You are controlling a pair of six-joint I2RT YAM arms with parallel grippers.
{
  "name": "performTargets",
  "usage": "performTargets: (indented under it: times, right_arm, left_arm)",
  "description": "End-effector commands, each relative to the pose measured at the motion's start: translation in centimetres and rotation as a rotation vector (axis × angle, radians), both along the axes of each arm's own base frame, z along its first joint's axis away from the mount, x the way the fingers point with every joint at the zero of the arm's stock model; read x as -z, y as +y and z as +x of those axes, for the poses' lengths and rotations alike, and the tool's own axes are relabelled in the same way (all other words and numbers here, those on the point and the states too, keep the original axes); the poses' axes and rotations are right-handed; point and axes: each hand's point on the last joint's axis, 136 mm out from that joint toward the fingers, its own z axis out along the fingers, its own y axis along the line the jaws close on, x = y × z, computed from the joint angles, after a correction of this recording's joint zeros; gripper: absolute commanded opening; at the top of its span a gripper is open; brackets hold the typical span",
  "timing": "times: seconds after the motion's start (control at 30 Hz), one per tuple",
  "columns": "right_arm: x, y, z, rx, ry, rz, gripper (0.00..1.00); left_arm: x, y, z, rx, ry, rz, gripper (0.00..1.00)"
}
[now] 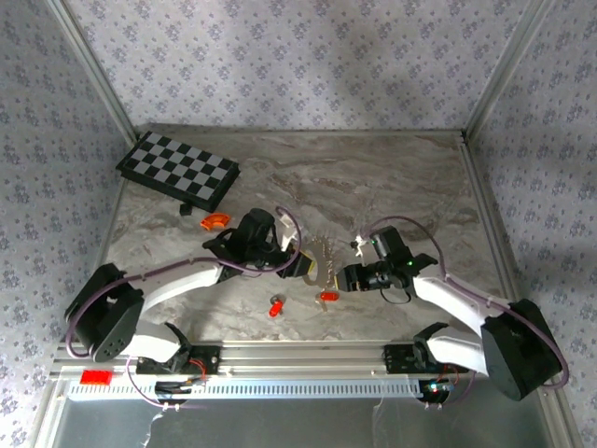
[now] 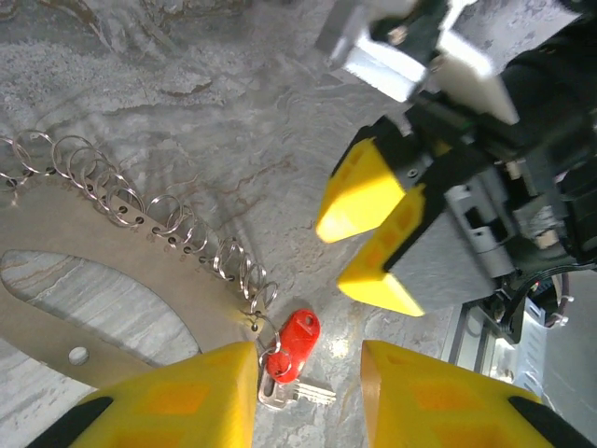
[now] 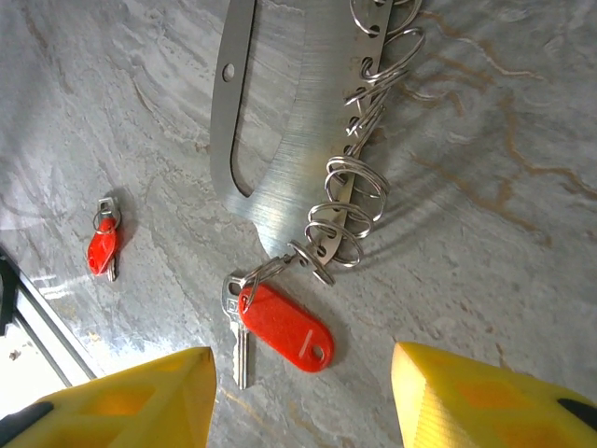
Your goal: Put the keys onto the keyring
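Note:
The keyring (image 3: 280,140) is a flat silvery plate with a slot and a row of split rings along one edge; it lies on the marble table (image 1: 392,187). It also shows in the top view, as keyring (image 1: 320,259), and under my left wrist, as keyring (image 2: 56,280). One red-tagged key (image 3: 280,327) lies at the plate's tip, its small ring meeting the end ring. My right gripper (image 3: 303,401) hovers open just short of it. My left gripper (image 2: 308,401) is open too, held well above the table, its left finger over the plate's edge. A second red key (image 3: 103,247) lies loose nearby.
A folded chessboard (image 1: 177,170) sits at the back left, with an orange curved piece (image 1: 215,221) in front of it. The two grippers face each other closely, with my right gripper (image 2: 359,245) just beyond the key in the left wrist view. A metal rail (image 1: 298,359) runs along the near edge.

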Motion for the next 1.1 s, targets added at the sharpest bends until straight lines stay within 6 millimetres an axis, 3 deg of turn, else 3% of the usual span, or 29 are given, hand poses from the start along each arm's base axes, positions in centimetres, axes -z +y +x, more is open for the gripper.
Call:
performTargets:
  times: [0.0, 0.17, 0.4, 0.7, 1.07]
  right_arm:
    - [-0.2, 1.2, 0.9, -0.045, -0.047, 0.016, 0.51]
    - [-0.6, 1.6, 2.0, -0.051, -0.069, -0.001, 0.51]
    - [-1.4, 1.7, 3.5, -0.048, -0.085, -0.046, 0.52]
    - [-0.3, 1.6, 1.1, -0.038, -0.047, -0.075, 0.48]
    - [2.0, 2.1, 0.8, -0.053, -0.006, -0.076, 0.43]
  left_arm:
    - [-1.6, 0.2, -0.2, 0.002, -0.006, -0.062, 0.34]
    - [-2.1, 1.8, 0.9, -0.068, 0.001, -0.088, 0.34]
    - [-1.2, 2.8, 2.6, -0.139, 0.026, -0.027, 0.33]
    - [-1.4, 2.8, 2.5, -0.137, 0.024, -0.044, 0.32]
    - [-2.2, 2.9, 2.2, -0.138, 0.011, -0.072, 0.32]
